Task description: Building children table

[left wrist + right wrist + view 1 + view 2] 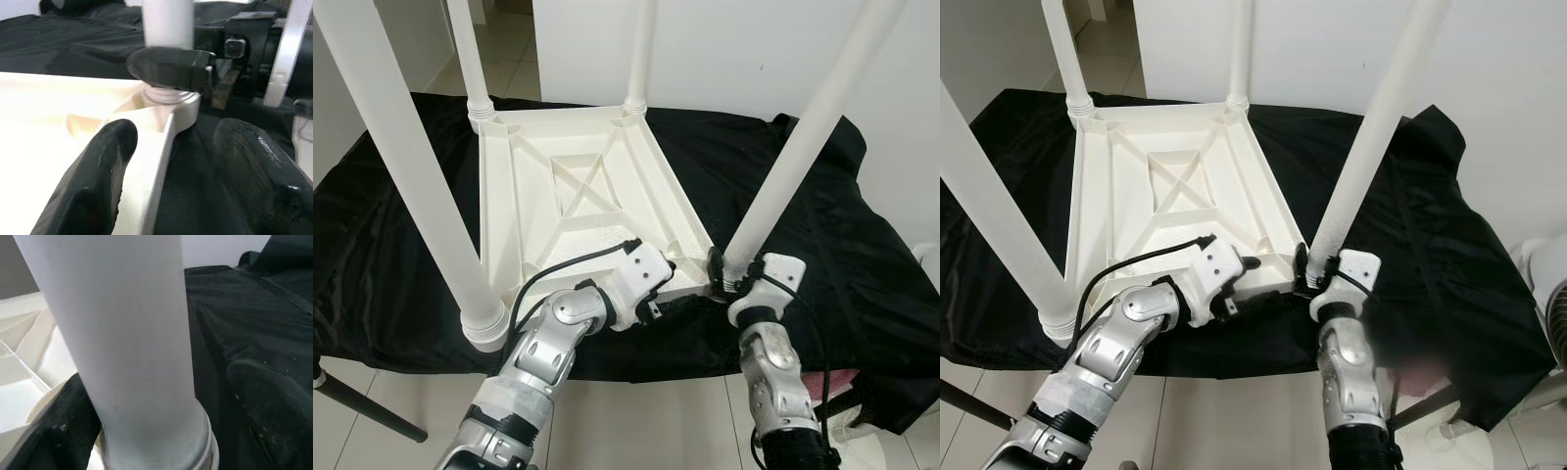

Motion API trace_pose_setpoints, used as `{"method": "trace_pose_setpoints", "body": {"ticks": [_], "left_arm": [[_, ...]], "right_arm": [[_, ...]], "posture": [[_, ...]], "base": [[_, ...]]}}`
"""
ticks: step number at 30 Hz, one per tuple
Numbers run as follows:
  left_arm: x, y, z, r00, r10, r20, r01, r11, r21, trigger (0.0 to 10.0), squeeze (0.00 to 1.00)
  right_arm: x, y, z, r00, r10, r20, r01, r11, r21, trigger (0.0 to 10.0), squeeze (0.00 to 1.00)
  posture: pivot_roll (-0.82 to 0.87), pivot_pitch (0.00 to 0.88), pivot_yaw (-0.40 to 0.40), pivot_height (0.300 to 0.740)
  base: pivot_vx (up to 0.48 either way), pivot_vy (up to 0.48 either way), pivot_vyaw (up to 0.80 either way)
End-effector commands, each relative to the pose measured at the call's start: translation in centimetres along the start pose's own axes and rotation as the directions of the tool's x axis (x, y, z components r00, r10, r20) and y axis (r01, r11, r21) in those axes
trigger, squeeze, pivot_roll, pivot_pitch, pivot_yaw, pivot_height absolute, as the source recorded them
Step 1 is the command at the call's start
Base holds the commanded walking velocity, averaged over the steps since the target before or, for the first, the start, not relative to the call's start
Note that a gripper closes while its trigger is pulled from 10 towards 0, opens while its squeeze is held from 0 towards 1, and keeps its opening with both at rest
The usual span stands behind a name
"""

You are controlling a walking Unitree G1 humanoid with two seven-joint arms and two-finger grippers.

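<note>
White plastic throughout — the table [578, 196] lies upside down on a black cloth [822, 235], ribbed underside up, with four legs rising from its corner sockets. The right gripper [724, 279] is at the base of the near right leg [793, 166]; its fingers [274, 416] stand on either side of the leg with a gap showing on one side, so it brackets the leg rather than clamps it. The left gripper [651, 308] is spread wide across the table's near rim, one finger [98, 176] inside the rim and the other outside over the cloth, gripping nothing yet.

The table looks light, stiff and smooth, so it may skate on the cloth when pushed. The rim, backed by ribs, seems the soundest place to steady it. The leg is a slick round tube; holding it low, just above the threaded collar, should give the best control for turning or seating it. All four legs stand in place, so the build appears close to done — this corner may only need tightening.
</note>
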State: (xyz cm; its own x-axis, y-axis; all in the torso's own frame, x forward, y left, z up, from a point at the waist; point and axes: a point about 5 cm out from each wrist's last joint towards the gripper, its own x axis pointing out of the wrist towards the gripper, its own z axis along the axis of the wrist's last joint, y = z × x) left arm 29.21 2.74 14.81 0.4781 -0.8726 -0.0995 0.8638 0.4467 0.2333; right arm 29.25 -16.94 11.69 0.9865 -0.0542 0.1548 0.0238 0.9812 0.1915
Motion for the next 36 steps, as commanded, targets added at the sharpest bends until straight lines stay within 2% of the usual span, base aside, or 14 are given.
{"method": "trace_pose_setpoints", "body": {"ticks": [1,4,6,11,15,16,17,20,21,24,33,34,35,36], "left_arm": [[-0.4,0.7,0.0,0.989,0.145,0.016,-0.144,0.989,-0.031,10.0,0.00],[-0.6,1.1,0.0,0.985,0.167,0.028,-0.166,0.985,-0.043,10.0,0.00],[-1.1,1.4,0.1,0.981,0.190,0.044,-0.188,0.981,-0.048,10.0,0.00],[-1.4,1.5,0.2,0.981,0.188,0.055,-0.185,0.981,-0.057,10.0,0.00],[-2.1,0.3,0.6,0.992,0.064,0.113,-0.056,0.996,-0.069,10.0,0.00],[-2.1,0.3,0.6,0.992,0.064,0.113,-0.056,0.996,-0.069,10.0,0.00],[-2.2,-0.4,0.8,0.992,0.002,0.128,0.010,0.996,-0.093,10.0,0.00],[-2.3,-0.7,0.9,0.991,-0.028,0.133,0.040,0.995,-0.092,10.0,0.00],[-2.4,-1.2,0.9,0.988,-0.079,0.133,0.091,0.991,-0.094,10.0,0.00],[-2.5,-1.4,0.9,0.986,-0.101,0.130,0.112,0.990,-0.085,10.0,0.00],[-2.5,-1.8,0.8,0.989,-0.109,0.105,0.115,0.992,-0.057,10.0,0.00],[-2.6,-1.8,0.8,0.989,-0.105,0.101,0.111,0.992,-0.054,10.0,0.00],[-2.6,-1.8,0.8,0.989,-0.105,0.101,0.111,0.992,-0.054,10.0,0.00],[-2.5,-1.7,0.8,0.990,-0.100,0.099,0.105,0.993,-0.049,10.0,0.00]], "right_arm": [[-0.5,-0.5,0.2,1.000,0.005,0.019,-0.005,1.000,0.000,10.0,0.00],[-0.7,-0.6,0.3,0.999,0.024,0.029,-0.023,1.000,-0.015,10.0,0.00],[-1.2,-0.7,0.5,0.995,0.089,0.039,-0.087,0.996,-0.029,10.0,0.00],[-1.4,-0.9,0.7,0.988,0.147,0.044,-0.146,0.989,-0.034,10.0,0.00],[-1.5,-1.7,1.2,0.957,0.291,0.022,-0.288,0.955,-0.068,10.0,0.00],[-1.5,-1.7,1.2,0.957,0.291,0.022,-0.288,0.955,-0.068,10.0,0.00],[-1.3,-2.1,1.4,0.945,0.326,0.005,-0.324,0.942,-0.091,10.0,0.00],[-1.1,-2.2,1.4,0.937,0.348,-0.007,-0.347,0.933,-0.098,10.0,0.00],[-0.7,-2.6,1.4,0.916,0.399,-0.036,-0.400,0.909,-0.114,10.0,0.00],[-0.2,-2.7,1.3,0.900,0.432,-0.062,-0.436,0.892,-0.122,10.0,0.00],[1.7,-2.5,0.7,0.847,0.515,-0.132,-0.531,0.834,-0.148,10.0,0.00],[2.2,-2.5,0.6,0.841,0.522,-0.146,-0.540,0.827,-0.158,9.4,0.00],[2.2,-2.5,0.6,0.841,0.522,-0.146,-0.540,0.827,-0.158,9.4,0.00],[2.6,-2.4,0.6,0.835,0.528,-0.154,-0.549,0.819,-0.166,8.6,0.00]], "posture": [[-0.02,0.033,-0.055,0.740],[-0.02,0.039,-0.051,0.740],[-0.02,0.041,-0.051,0.740],[-0.02,0.046,-0.050,0.740],[-0.02,0.045,-0.051,0.740],[-0.02,0.045,-0.051,0.740],[-0.02,0.046,-0.051,0.740],[-0.02,0.045,-0.054,0.740],[-0.01,0.042,-0.061,0.740],[-0.01,0.043,-0.064,0.740],[0.01,0.033,-0.067,0.740],[0.01,0.032,-0.067,0.740],[0.01,0.032,-0.067,0.740],[0.01,0.025,-0.068,0.740]], "base": [[0.000,0.000,0.00],[0.000,0.000,0.00],[0.000,0.000,0.00],[0.000,0.000,0.00],[0.000,0.000,0.00],[0.000,0.000,0.00],[0.000,0.000,0.00],[0.000,0.000,0.00],[0.000,0.000,0.00],[0.000,0.000,0.00],[0.000,0.000,0.00],[0.000,0.000,0.00],[0.000,0.000,0.00],[0.000,0.000,0.00]]}}
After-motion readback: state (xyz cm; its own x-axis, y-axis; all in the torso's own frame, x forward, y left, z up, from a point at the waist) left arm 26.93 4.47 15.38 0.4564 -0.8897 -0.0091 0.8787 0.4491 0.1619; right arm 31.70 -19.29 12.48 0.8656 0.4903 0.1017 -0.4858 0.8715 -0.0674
